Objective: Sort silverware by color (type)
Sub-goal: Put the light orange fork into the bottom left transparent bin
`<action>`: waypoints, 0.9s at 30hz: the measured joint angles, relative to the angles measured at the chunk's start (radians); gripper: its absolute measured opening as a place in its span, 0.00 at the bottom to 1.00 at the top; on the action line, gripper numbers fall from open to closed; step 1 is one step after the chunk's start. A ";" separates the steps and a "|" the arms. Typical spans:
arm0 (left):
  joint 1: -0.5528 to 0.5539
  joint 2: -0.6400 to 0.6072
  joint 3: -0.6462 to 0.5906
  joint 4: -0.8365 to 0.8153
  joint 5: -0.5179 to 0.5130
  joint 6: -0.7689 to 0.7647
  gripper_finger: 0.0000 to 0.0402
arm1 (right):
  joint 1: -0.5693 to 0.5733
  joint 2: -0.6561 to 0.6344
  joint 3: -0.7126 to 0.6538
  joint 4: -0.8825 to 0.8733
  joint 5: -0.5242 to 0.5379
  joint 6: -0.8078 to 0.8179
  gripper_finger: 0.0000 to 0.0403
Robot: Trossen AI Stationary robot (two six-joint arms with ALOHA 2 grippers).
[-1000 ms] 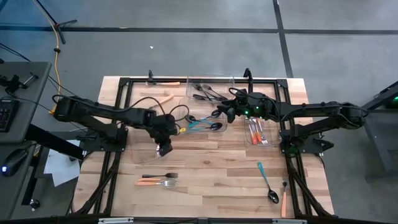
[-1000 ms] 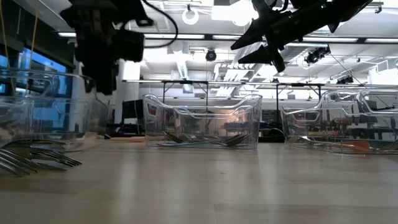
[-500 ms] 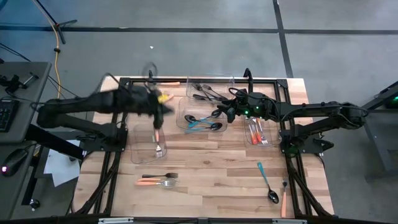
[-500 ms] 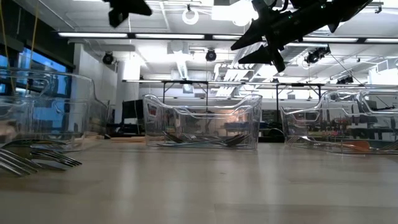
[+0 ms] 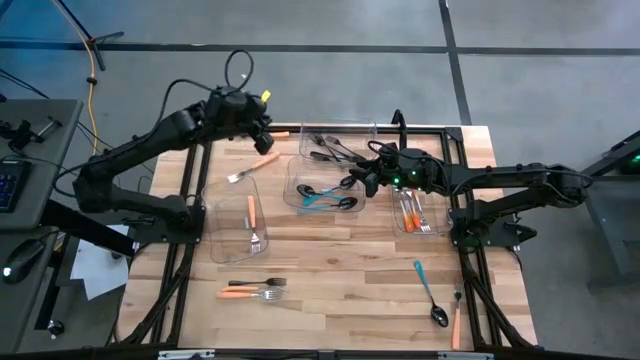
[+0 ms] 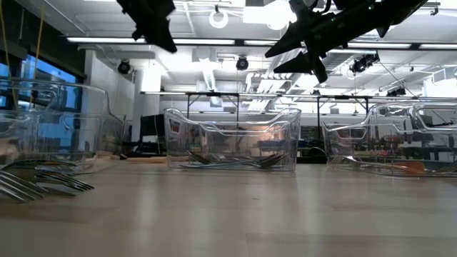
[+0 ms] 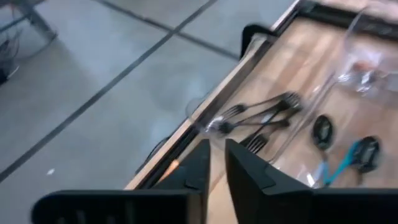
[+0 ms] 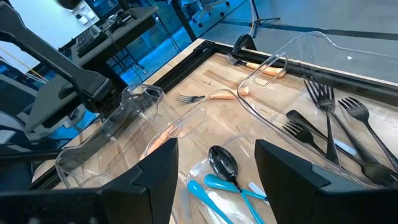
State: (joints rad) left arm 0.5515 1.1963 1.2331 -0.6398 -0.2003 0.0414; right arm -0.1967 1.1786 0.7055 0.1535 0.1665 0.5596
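The left gripper (image 5: pixel 262 128) is hovering high over the table's far-left edge, jaws barely parted and gripping nothing; the orange-handled metal fork (image 5: pixel 252 167) is lying loose beside the clear plastic left bin (image 5: pixel 213 222), so a careless pass risks knocking it off. The right gripper (image 5: pixel 362 181) is waiting half open and empty above the teal-handled spoons (image 5: pixel 322 198), risking a snag on their bin wall.

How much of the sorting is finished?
Roughly half. Black forks, teal and black spoons and orange-handled pieces already lie in clear plastic bins. Neither the raised left tool nor the open right tool holds anything. Left: an orange-handled fork on the wood and several loose pieces near the front edge.
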 joint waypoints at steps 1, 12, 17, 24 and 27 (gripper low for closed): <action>0.012 0.016 0.000 -0.001 0.000 0.005 0.13 | 0.000 0.000 0.000 0.000 0.000 -0.001 0.49; 0.163 0.207 0.000 0.001 0.106 -0.076 0.50 | 0.000 0.000 0.000 0.000 0.000 -0.026 0.49; 0.220 0.308 0.000 -0.031 0.239 -0.148 0.59 | 0.000 0.000 0.000 0.000 0.000 -0.026 0.49; 0.229 0.407 0.000 -0.078 0.295 -0.161 0.59 | 0.000 0.000 0.000 0.000 0.000 -0.026 0.49; 0.229 0.450 0.000 -0.091 0.296 -0.161 0.59 | 0.000 0.000 0.000 0.000 0.000 -0.026 0.49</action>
State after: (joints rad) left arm 0.7807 1.6460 1.2331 -0.7310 0.0956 -0.1200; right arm -0.1967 1.1786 0.7055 0.1535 0.1665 0.5339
